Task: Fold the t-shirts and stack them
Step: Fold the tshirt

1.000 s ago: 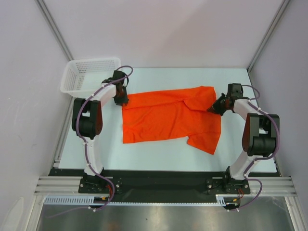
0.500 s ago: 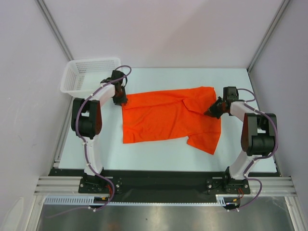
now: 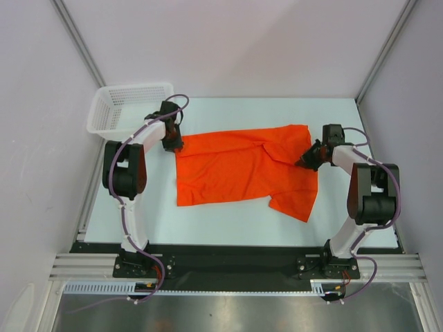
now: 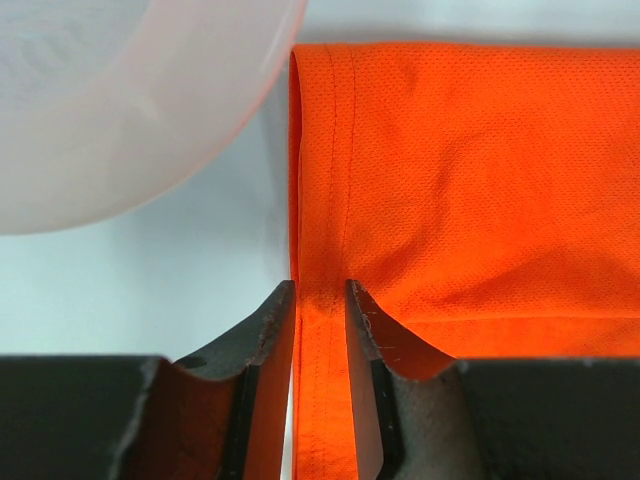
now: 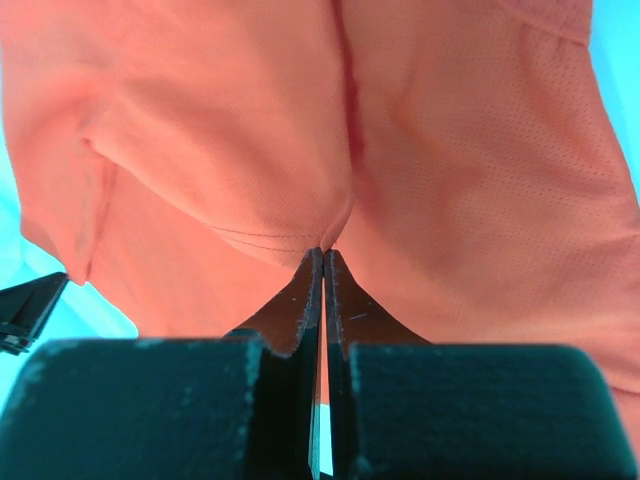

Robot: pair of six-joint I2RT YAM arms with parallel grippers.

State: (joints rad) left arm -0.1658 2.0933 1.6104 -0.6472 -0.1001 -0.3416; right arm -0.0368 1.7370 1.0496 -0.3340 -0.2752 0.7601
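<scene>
The orange-red t-shirt (image 3: 242,169) lies spread on the table, with one sleeve folded over near the right side. My left gripper (image 3: 173,143) is at the shirt's far left corner. In the left wrist view its jaws (image 4: 320,290) stand close together with the stitched hem (image 4: 322,390) lying loose below the gap between them. My right gripper (image 3: 305,160) is at the shirt's right edge. In the right wrist view its jaws (image 5: 323,255) are shut tight on a small fold of the cloth (image 5: 300,150).
A white mesh basket (image 3: 128,109) stands at the far left corner of the table, just behind my left gripper; its rim shows blurred in the left wrist view (image 4: 120,110). Bare pale table (image 3: 228,228) lies in front of the shirt.
My right gripper has moved slightly down at the shirt's right edge. My left gripper has shifted a little at the far left corner. The shirt has not moved.
</scene>
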